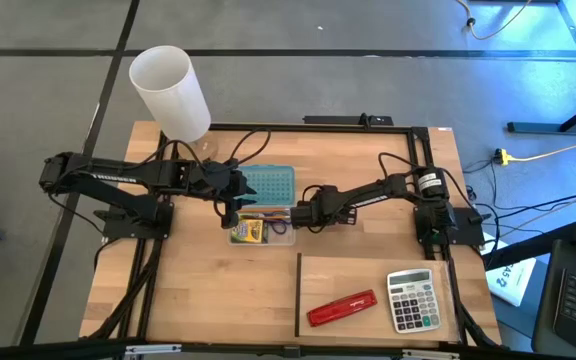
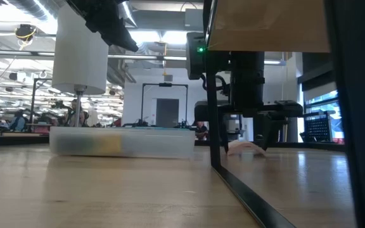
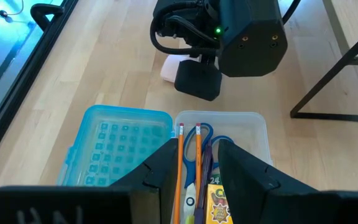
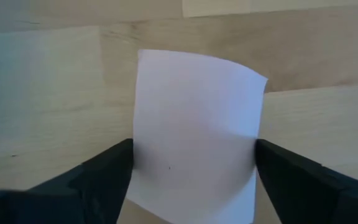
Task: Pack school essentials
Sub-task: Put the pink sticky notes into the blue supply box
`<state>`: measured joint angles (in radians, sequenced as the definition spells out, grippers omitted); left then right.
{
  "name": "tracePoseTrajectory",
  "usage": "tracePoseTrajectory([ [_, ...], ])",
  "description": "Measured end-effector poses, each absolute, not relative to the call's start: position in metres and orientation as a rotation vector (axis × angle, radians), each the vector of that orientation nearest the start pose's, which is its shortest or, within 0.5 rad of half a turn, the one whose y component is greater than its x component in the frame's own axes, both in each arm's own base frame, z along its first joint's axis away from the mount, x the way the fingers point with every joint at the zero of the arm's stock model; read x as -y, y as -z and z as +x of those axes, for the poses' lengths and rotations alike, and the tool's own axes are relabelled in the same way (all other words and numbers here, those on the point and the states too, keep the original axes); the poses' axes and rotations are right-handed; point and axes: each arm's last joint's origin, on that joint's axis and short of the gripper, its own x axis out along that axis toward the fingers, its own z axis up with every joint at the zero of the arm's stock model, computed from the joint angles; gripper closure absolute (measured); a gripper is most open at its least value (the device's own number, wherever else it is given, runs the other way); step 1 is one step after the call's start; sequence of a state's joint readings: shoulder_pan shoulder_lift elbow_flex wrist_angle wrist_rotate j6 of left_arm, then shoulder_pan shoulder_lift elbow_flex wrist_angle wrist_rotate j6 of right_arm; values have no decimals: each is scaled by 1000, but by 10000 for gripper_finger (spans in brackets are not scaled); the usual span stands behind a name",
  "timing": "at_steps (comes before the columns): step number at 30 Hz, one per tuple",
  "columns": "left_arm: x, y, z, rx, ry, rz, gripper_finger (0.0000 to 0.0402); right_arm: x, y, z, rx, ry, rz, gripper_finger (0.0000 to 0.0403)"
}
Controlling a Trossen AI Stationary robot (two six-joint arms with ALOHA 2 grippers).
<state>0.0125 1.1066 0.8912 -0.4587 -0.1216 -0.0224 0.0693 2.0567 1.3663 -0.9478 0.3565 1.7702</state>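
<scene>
- My right gripper (image 4: pixel 194 168) is hanging low over the pink sticky-note pad (image 4: pixel 197 134), fingers spread wide, one to each side of the pad and not yet touching it.
- The pad is lying flat on the wooden table (image 1: pixel 218 290), just beside the clear pencil case (image 3: pixel 253 127) on its right-arm side, one corner curling up a little.
- The pad is sitting square between my right fingers, its longer edges seeming to run along them, though the close view is leaving that uncertain.
- My left gripper (image 3: pixel 197 168) is hovering over the case, fingers parted narrowly and holding nothing.
- Inside the case are lying the thin orange pencils (image 3: pixel 180 162), the blue-handled scissors (image 3: pixel 205 134) and the yellow-green crayon box (image 3: pixel 216 202); the blue lid (image 3: pixel 120 146) is lying open alongside.
- My right arm is by far the nearer to the pad, so closing across its short width looks to me like the coming move.
- The red stapler (image 1: pixel 342 308) and grey calculator (image 1: pixel 412 299) are sitting well apart near the front edge.
</scene>
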Motion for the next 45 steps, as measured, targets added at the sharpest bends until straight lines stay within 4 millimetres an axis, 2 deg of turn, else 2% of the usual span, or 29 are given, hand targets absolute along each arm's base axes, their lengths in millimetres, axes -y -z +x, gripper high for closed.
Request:
tracePoseTrajectory([
  [15,-6,-285,229,-673,-137,15,294,-31,-133,361,-1016,1368,937,85],
  [25,-6,-286,229,-672,-137,15,294,-34,-143,370,-1118,1201,826,86],
  [34,-6,-285,229,-673,-137,15,294,-33,-167,378,-1167,1122,674,86],
  [45,-6,-285,229,-673,-137,15,294,-35,-207,400,-1214,816,436,86],
])
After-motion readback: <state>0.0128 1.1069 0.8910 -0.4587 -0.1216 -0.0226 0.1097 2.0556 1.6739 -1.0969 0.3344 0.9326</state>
